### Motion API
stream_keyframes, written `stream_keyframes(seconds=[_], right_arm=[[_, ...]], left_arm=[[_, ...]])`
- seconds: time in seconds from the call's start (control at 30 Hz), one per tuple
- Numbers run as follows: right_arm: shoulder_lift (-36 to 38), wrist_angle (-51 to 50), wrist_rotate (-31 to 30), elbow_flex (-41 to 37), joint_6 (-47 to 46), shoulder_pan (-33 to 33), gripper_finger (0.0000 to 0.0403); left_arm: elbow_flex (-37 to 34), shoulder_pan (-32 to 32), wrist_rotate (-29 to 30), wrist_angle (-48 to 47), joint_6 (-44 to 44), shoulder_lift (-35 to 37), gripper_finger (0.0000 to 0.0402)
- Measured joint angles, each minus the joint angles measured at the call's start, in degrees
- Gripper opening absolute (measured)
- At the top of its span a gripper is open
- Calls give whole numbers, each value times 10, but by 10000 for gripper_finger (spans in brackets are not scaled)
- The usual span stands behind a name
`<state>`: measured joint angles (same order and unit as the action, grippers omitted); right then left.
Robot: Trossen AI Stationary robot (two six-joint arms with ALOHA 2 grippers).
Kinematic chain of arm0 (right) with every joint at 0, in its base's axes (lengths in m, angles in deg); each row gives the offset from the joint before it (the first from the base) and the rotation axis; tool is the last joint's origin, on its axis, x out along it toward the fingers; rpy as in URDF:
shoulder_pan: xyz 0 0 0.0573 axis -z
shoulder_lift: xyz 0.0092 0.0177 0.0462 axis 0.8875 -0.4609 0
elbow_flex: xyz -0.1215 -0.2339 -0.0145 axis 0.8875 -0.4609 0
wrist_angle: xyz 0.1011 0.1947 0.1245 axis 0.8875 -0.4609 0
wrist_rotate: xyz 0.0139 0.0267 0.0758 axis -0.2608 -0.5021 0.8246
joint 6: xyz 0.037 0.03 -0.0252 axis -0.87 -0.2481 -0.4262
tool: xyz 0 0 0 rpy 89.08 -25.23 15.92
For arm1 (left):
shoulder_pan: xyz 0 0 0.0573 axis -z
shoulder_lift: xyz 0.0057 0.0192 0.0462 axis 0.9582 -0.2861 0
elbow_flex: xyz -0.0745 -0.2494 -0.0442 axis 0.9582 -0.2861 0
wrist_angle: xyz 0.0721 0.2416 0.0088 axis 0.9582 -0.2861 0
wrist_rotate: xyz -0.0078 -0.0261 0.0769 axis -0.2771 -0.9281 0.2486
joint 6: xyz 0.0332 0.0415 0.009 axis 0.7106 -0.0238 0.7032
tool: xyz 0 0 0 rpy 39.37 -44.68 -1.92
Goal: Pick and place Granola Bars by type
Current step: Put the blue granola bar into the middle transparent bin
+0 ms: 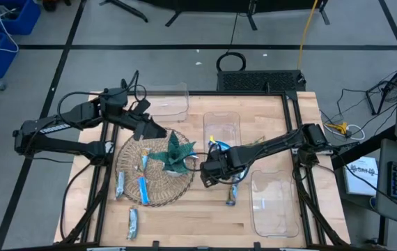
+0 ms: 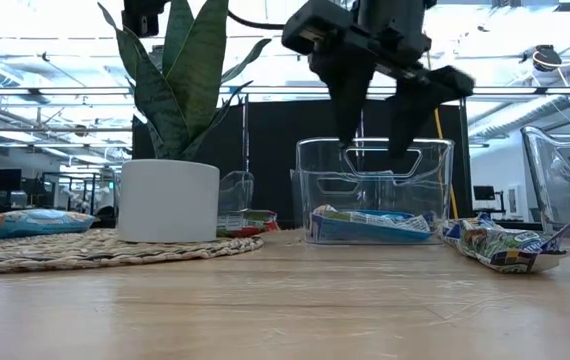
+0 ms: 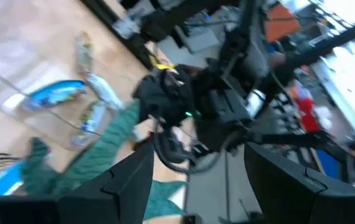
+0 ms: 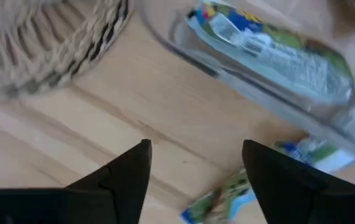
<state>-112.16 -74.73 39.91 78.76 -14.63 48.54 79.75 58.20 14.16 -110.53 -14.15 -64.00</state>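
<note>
High view: the right pincer hangs at the frame's centre, spread and empty, between the woven mat and a loose granola bar on the desk. I'd judge that bar the next pick: drop straight down, fingers across its narrow width, and squeeze gently, since the foil looks slick and crinkly. One blue bar already lies in the clear, hard-walled bin above centre; others lie on the mat and at lower left. The left pincer, spread with nothing in it, is moving at upper left over the mat's top edge.
</note>
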Motion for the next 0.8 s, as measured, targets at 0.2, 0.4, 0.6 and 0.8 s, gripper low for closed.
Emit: stream_keyframes(seconds=[0.2, 0.4, 0.6, 0.8], right_arm=[[0, 17, -5, 0, -154, -29, 267], [0, -24, -59, -6, -246, -51, 256], [-1, 6, -47, -28, -282, -52, 238], [-4, -2, -44, -28, -284, -52, 217]], left_arm=[[0, 0, -72, 12, -15, 0, 253], [0, 0, -121, 12, -6, 0, 253], [0, 0, -145, 12, -4, 0, 253], [0, 0, -173, 12, -4, 0, 253]])
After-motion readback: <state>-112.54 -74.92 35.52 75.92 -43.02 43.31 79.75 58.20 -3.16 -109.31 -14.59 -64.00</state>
